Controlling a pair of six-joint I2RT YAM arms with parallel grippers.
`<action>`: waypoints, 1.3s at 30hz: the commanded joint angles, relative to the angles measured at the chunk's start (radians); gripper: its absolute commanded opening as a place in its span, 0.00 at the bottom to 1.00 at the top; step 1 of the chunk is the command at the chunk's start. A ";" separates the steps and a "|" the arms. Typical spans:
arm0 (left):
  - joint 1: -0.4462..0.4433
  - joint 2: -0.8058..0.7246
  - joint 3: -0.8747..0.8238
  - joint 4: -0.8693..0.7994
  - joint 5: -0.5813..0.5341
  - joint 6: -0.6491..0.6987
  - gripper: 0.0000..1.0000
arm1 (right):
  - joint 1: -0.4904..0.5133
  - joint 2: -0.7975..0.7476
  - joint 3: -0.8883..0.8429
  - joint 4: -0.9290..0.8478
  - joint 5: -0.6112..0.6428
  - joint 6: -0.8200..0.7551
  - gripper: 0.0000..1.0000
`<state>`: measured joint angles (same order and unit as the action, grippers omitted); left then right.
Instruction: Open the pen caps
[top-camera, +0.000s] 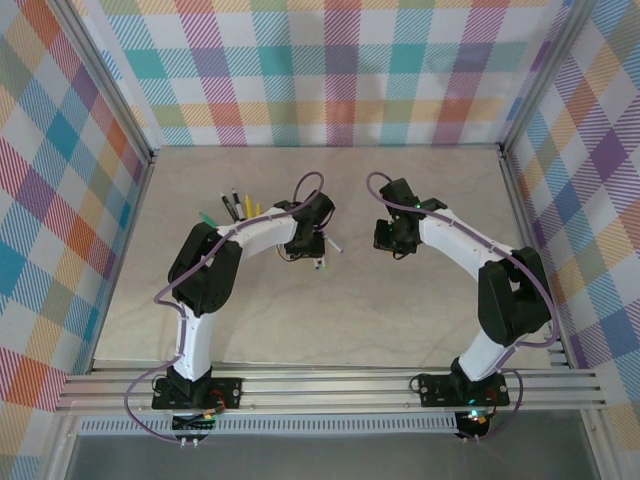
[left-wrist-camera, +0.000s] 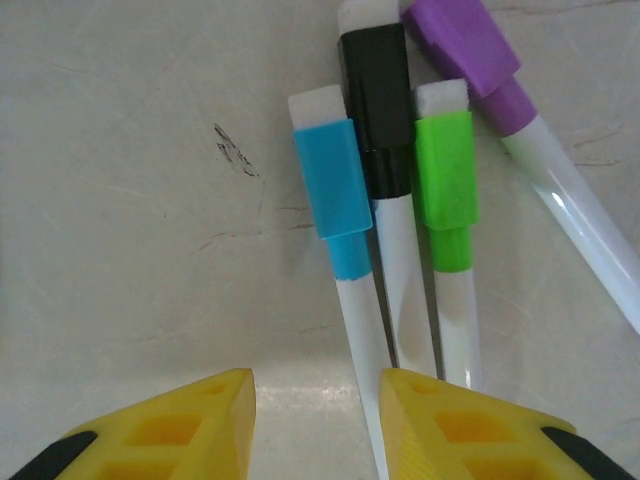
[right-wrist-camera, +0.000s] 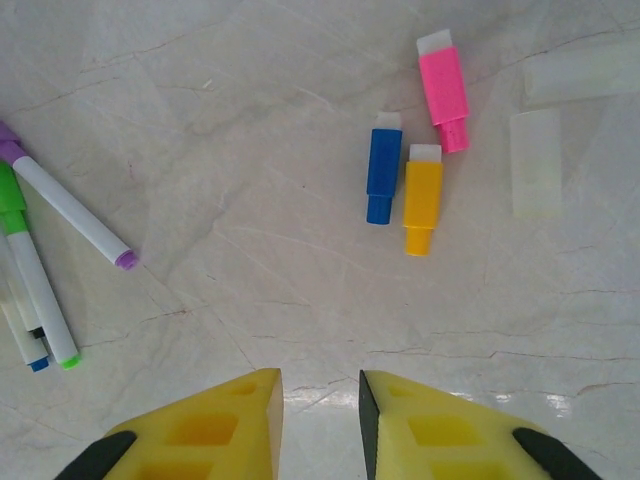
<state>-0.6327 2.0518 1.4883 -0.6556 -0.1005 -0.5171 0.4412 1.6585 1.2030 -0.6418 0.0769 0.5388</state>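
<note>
Ahead of my left gripper (left-wrist-camera: 318, 425), fingers spread on nothing, blue-capped pen (left-wrist-camera: 335, 190), black-capped pen (left-wrist-camera: 378, 120), green-capped pen (left-wrist-camera: 445, 190), purple-capped pen (left-wrist-camera: 480, 60) from twelve to one o'clock, my right gripper (right-wrist-camera: 320, 410) parted too, loose pink cap (right-wrist-camera: 445, 88), blue cap (right-wrist-camera: 383, 175), orange cap (right-wrist-camera: 422, 205) at one o'clock

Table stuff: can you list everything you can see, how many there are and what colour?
capped pens: four, white barrels with light blue, black, green and purple caps, side by side just ahead of the left gripper
loose caps: three, pink, blue and orange-yellow, close together ahead of the right gripper
clear tubes: two, see-through whitish, right of the loose caps
more pens: a few, green, black and yellow, behind the left arm; too small to count surely
table: one, pale marbled
walls: colourful checks, around the table
left gripper: one, yellow, open
right gripper: one, yellow, open
</note>
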 joint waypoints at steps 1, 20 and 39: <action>-0.004 0.017 0.020 0.007 0.002 -0.021 0.37 | 0.002 -0.020 -0.005 0.016 -0.019 0.014 0.28; -0.001 0.153 0.086 -0.030 -0.015 -0.012 0.34 | 0.002 0.001 -0.019 0.048 -0.041 0.008 0.28; -0.002 -0.017 -0.123 0.001 -0.023 0.103 0.00 | 0.004 0.032 -0.046 0.177 -0.237 0.045 0.27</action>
<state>-0.6327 2.0556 1.4464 -0.5652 -0.1429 -0.4595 0.4412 1.6737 1.1828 -0.5282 -0.0578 0.5598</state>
